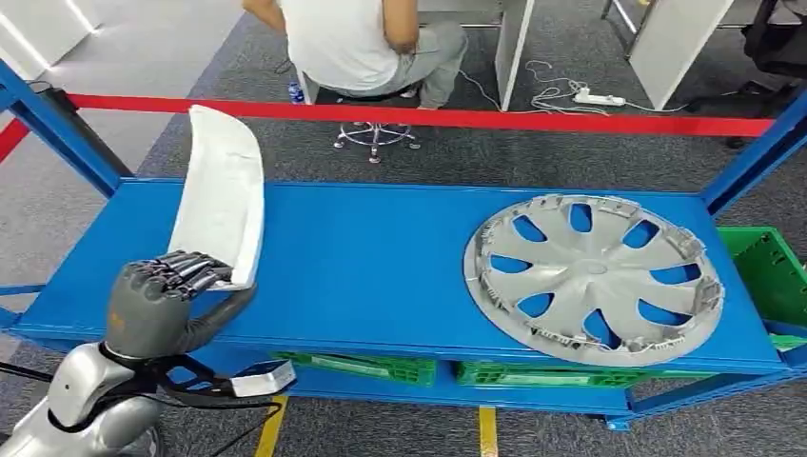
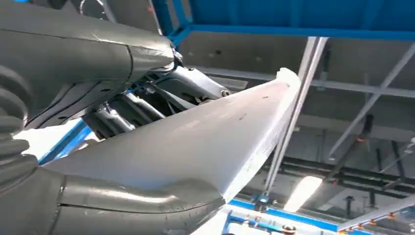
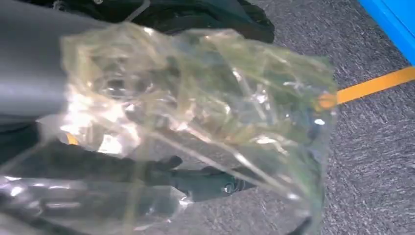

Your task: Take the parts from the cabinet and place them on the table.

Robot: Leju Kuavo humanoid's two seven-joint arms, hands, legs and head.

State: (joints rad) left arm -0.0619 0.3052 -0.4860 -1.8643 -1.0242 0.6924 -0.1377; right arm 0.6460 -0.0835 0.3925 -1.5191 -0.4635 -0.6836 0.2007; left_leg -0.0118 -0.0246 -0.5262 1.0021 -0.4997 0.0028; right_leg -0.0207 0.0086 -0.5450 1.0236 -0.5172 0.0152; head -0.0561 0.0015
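A long white curved panel (image 1: 224, 190) is over the left end of the blue table (image 1: 371, 257), its far end raised. My left hand (image 1: 167, 295) grips its near end at the table's front edge. In the left wrist view the same panel (image 2: 205, 142) lies between the thumb (image 2: 137, 200) and the fingers (image 2: 142, 103). A silver wheel cover (image 1: 592, 276) lies flat on the right half of the table. Down by the carpet, my right hand (image 3: 29, 63) holds a crumpled clear plastic bag (image 3: 195, 98), which hides most of its fingers.
Green crates stand at the table's right end (image 1: 761, 267) and on the shelf under it (image 1: 381, 367). Beyond a red barrier tape (image 1: 476, 116) a person (image 1: 352, 38) sits on a stool. An orange floor line (image 3: 372, 87) runs beside the blue frame (image 3: 391, 14).
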